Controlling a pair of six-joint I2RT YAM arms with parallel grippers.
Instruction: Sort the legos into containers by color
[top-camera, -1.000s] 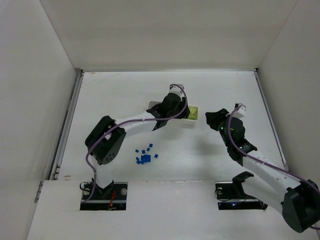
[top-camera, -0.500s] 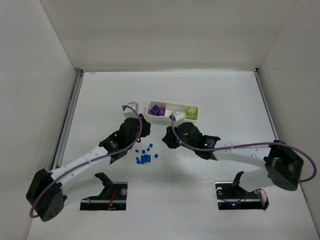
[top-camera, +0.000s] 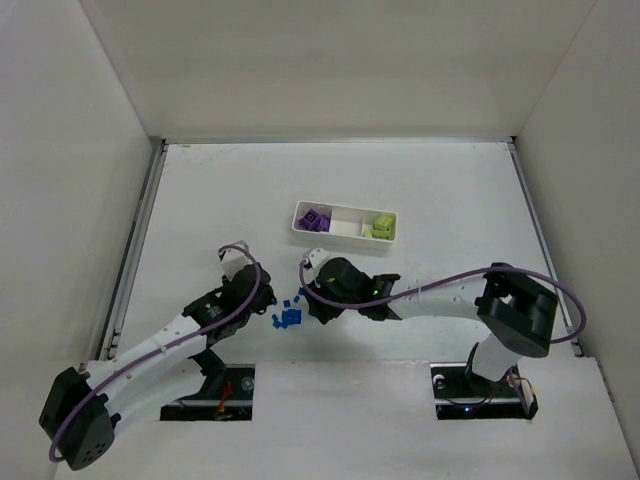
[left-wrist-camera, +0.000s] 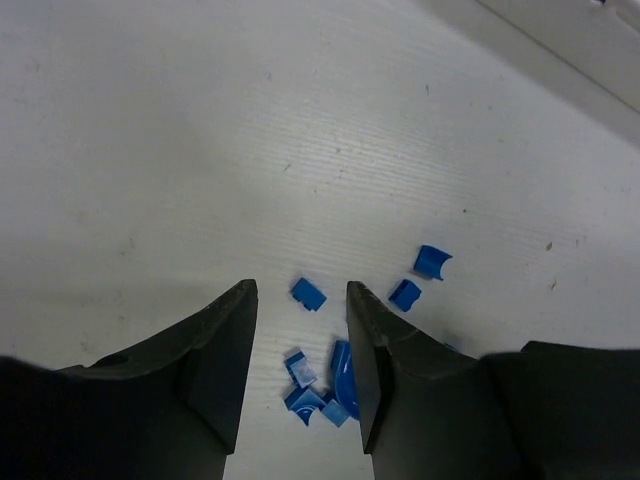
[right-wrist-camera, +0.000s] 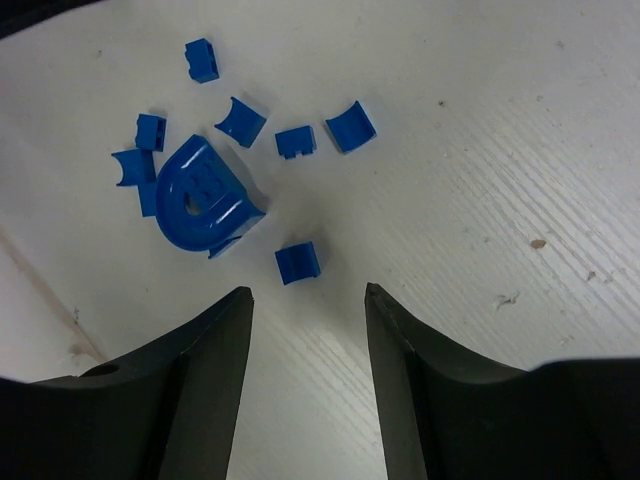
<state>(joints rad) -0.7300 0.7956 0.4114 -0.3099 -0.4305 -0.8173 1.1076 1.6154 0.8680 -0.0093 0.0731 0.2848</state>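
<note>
From above, the tray (top-camera: 346, 223) sits mid-table, well apart from both grippers. Purple bricks (top-camera: 316, 219) lie in its left compartment and yellow-green bricks (top-camera: 381, 227) in its right one. The blue bricks (top-camera: 288, 317) lie loose on the table (top-camera: 450, 180), nearer the arm bases. The left gripper (top-camera: 255, 303) is just left of that cluster and the right gripper (top-camera: 316, 303) just right of it, so the cluster lies between them. This view does not show how the jaws stand

In the left wrist view, the left gripper (left-wrist-camera: 298, 290) has its fingers apart and holds nothing. One small brick (left-wrist-camera: 308, 293) lies on the table level with the fingertips, in the gap, touching neither finger. Deeper in the gap sits a tight clump (left-wrist-camera: 318, 392) with a larger curved piece among it. Two more bricks (left-wrist-camera: 404, 294) lie just past the finger on the picture's right

In the right wrist view, the right gripper (right-wrist-camera: 306, 295) is also spread wide and empty. A square brick (right-wrist-camera: 298, 263) lies just beyond the gap, touching neither finger. A large rounded piece (right-wrist-camera: 205, 195) sits farther out on the picture's left, with small bits (right-wrist-camera: 295, 141) scattered around it
</note>
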